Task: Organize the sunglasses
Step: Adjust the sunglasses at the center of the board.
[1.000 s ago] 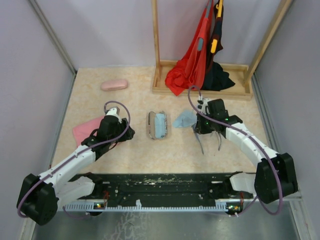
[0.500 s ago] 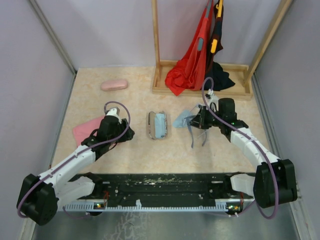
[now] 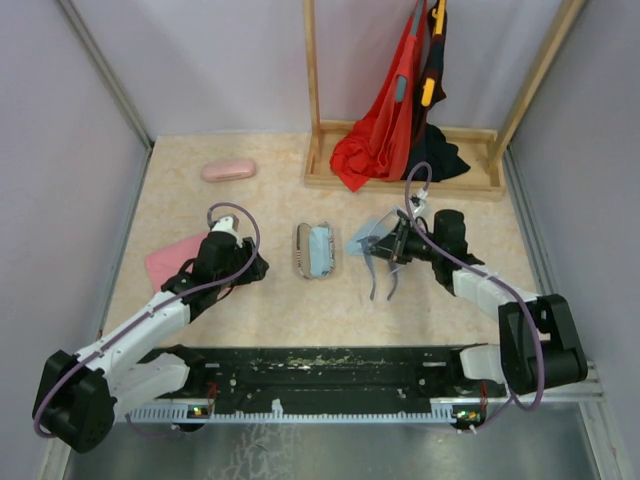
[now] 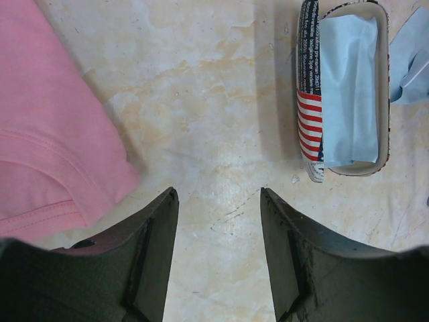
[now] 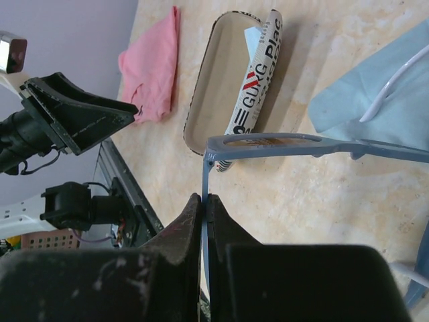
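Grey, thin-framed sunglasses (image 3: 380,262) hang in the air just to the right of the open flag-printed case (image 3: 300,250), lifted off the desk (image 3: 280,300). The right hand (image 3: 400,245) is clamped on one temple arm. In the right wrist view its fingers meet on that slim grey bar, and the front of the frame (image 5: 288,141) runs level to the right, away from the case. The temples droop towards the near side of the case.

The case lies open at the middle of the desk, with a light-blue cloth (image 3: 321,250) tucked inside it. A second light-blue cloth (image 3: 365,238) lies on the desk just right of the case, beneath the raised glasses. A thin white curved piece rests on it in the right wrist view; I cannot tell what it is.

Left of the case, the left hand (image 3: 250,268) hovers low over bare desk with its jaws apart and nothing between them. A pink cloth (image 3: 172,260) lies further left of the case, beside that hand. A closed pink case (image 3: 228,171) sits well behind and left of the open case.
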{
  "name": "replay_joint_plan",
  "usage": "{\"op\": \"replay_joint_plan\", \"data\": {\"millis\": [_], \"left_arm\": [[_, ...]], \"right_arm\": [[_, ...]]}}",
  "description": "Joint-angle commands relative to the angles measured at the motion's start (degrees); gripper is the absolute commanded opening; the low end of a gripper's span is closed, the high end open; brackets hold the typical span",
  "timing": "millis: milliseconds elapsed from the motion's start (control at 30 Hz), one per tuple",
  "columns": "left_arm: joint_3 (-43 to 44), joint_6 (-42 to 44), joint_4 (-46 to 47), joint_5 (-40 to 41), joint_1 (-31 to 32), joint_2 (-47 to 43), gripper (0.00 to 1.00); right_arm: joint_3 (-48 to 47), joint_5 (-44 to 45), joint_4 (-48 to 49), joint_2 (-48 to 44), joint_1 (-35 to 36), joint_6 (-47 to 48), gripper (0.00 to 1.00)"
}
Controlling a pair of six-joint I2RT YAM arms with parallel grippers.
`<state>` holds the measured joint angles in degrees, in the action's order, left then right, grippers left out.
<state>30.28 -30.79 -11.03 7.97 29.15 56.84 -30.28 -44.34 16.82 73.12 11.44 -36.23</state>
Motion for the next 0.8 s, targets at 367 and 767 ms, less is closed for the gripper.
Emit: {"op": "replay_joint_plan", "data": {"millis": [367,767], "left_arm": [[2.4,1.2,-0.6,0.2,0.1,-1.1,0.58],[3.2,1.4,-1.9,0.4,0.1,-2.1,0.58]], "right_arm": [[-10.1,-3.1,-2.7,0.3,-0.3,25.3,0.0],[-14.5,-7.7,-1.4,4.4,0.3,34.4,0.0]]}}
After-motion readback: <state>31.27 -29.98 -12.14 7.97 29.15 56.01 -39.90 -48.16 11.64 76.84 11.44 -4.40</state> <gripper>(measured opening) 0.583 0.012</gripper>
